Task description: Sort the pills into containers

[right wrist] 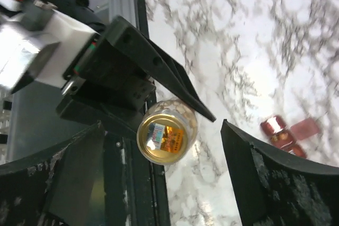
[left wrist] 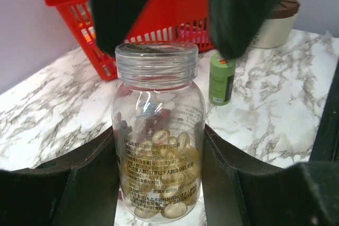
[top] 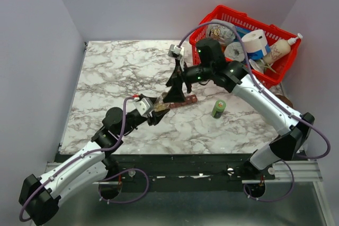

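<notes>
Left jaws: clenched on the clear bottle (left wrist: 159, 130), one of my fingers (left wrist: 79, 183) pressed to each side of its lower body.
Right jaws: released and spread wide, holding nothing. Their fingers (right wrist: 265, 173) stand apart on either side of the bottle's top and do not touch it.
Clear bottle: upright between my left fingers near the middle of the counter (top: 116, 72). Its round top faces my right wrist camera (whether its base rests on the marble, I cannot tell).
Pills (left wrist: 183, 140): pale yellow pieces heaped in the lower half of the clear bottle, behind its printed label.
Containers (top: 180, 100): the dark red-brown organiser strip lies flat on the counter, just at 3 o'clock of the bottle. From above, my right jaws hang close by at its 12 o'clock. At the end my right wrist sees, one lid looks flipped open (I cannot tell whether any compartment holds pills).
Green bottle (top: 219, 108): stands upright and alone at 3 to 4 o'clock of the strip, well apart from my jaws.
Red basket (top: 233, 17): sits at the counter's 1 o'clock corner, filled with assorted items.
Brown-lidded pot (left wrist: 278, 22): at 5 o'clock of the basket, by the counter's edge.
</notes>
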Available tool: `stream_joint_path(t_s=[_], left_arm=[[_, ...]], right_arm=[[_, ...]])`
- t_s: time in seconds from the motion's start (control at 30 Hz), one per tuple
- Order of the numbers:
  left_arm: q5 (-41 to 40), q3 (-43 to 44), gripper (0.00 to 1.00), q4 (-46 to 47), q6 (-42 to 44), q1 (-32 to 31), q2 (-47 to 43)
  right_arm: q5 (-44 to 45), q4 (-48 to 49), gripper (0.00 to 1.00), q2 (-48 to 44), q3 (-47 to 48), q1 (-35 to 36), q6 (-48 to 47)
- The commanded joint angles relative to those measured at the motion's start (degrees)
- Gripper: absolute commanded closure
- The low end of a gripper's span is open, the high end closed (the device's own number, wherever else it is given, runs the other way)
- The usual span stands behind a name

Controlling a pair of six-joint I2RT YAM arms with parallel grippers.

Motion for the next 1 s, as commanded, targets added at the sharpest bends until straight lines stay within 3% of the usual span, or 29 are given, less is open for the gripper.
stream_joint_path(t_s=[0.0, 0.07, 0.17, 0.2, 0.23, 0.3, 0.5, 0.97], left_arm=[[11.01, 0.77, 1.0, -4.41, 1.38, 0.69, -3.61], [14.78, 2.0, 1.0, -6.81, 1.21, 0.87, -3.97], [21.45, 3.58, 1.0, -9.8, 0.6, 1.13, -3.45], [23.49, 3.93, 1.0, -10.33, -0.45, 1.39, -2.57], [25.86, 4.98, 1.0, -10.42, -0.9, 1.83, -2.04], [32.6, 6.04, 1.0, -10.16, -1.87, 2.27, 0.23], [38.27, 7.98, 1.0, -8.06, -6.26, 3.51, 5.16], [38.54, 7.72, 1.0, -2.95, -9.51, 4.12, 6.05]], right_arm=[[-10.78, -7.69, 0.0, -1.63, 8.33, -3.32, -17.75], [-11.48, -12.43, 0.0, -2.59, 9.75, -3.32, -26.06], [-18.04, -26.9, 0.0, -3.48, 10.09, -3.32, -52.47], [-19.39, -32.79, 0.0, -2.95, 10.62, -3.23, -70.04], [-20.71, -42.76, 0.0, -2.51, 10.89, -3.15, -78.83], [-21.86, -45.06, 0.0, -1.89, 9.67, -2.27, -87.51], [-18.09, -42.78, 0.04, -2.33, 4.57, 1.86, -87.63], [-13.17, -31.09, 0.4, -2.51, 0.7, 3.8, -72.95]])
